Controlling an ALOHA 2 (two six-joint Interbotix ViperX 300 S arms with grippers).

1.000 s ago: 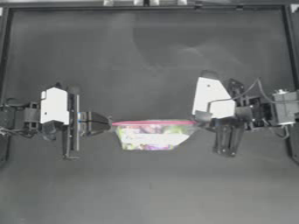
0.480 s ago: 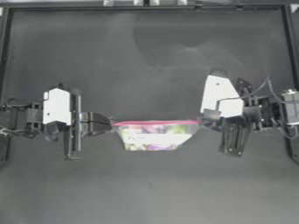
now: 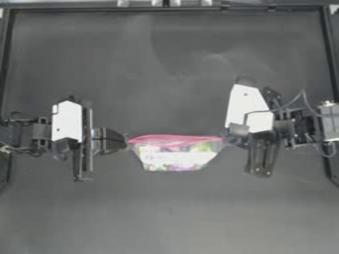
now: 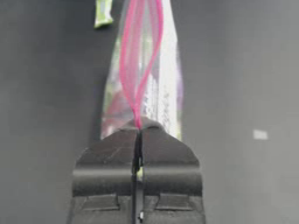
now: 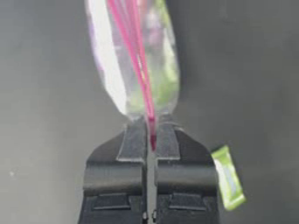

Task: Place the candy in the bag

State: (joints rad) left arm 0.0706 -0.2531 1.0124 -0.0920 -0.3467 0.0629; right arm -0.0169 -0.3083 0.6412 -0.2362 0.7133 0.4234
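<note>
- Your left gripper (image 3: 122, 140) reaches in from the left side of the table (image 3: 169, 59), its arm lying level and pointing toward the middle.
- Its jaws are pressed together on the left end of the bag (image 3: 175, 153), right at the pink-red seal strip (image 3: 173, 140); the left wrist view shows the strip (image 4: 139, 65) running straight out from between the closed jaws (image 4: 139, 131).
- Your right gripper (image 3: 228, 139) comes in from the right side, its wrist bent so the white housing sits just behind the bag's right end.
- Its jaws are clamped on that right end of the strip; in the right wrist view the pink line (image 5: 135, 57) vanishes into the narrow slit between them (image 5: 152, 131).
- Between your two grippers the bag hangs stretched, seal edge on top, colourful contents sagging below it toward the near side of the table.
- From the wrist views the bag (image 4: 143, 83) looks upright and thin, the two pink lips slightly parted along the middle.
- The candy (image 5: 227, 177) lies on the table, outside the bag, just beside your right gripper's jaws.
- The left wrist view also catches it (image 4: 103, 13) at the far end of the bag.
- In the top view you cannot make the candy out; the right arm covers that spot.
</note>
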